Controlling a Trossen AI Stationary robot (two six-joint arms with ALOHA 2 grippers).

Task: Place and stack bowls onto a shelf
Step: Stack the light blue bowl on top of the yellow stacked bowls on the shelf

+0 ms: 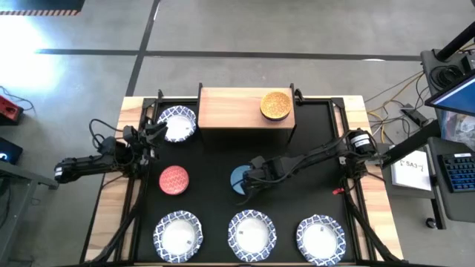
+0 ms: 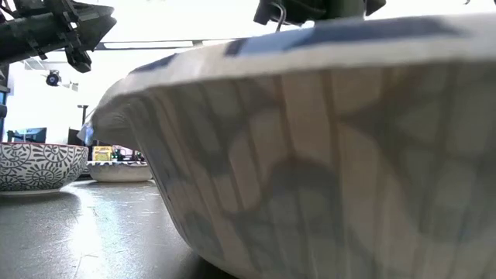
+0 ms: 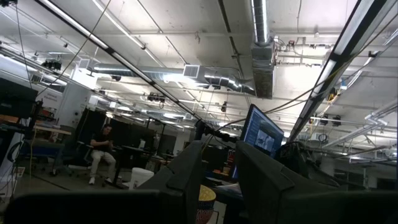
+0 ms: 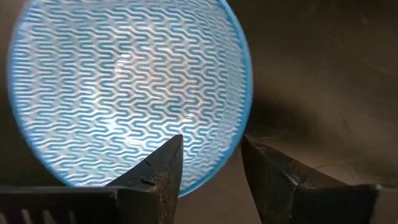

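Right wrist view: right gripper [image 4: 211, 163], fingers spread astride the rim of the round blue wave-patterned bowl [image 4: 124, 87]; left gripper's [image 1: 152, 133] state unclear.

The upper middle of the mat [image 1: 312, 156] is being blocked by the shelf [image 1: 237, 107], whose right end is being taken up by a yellow bowl [image 1: 276, 104]. Three white bowls [image 1: 251, 234] are lining the lower edge. Bare mat is being left open at centre right.
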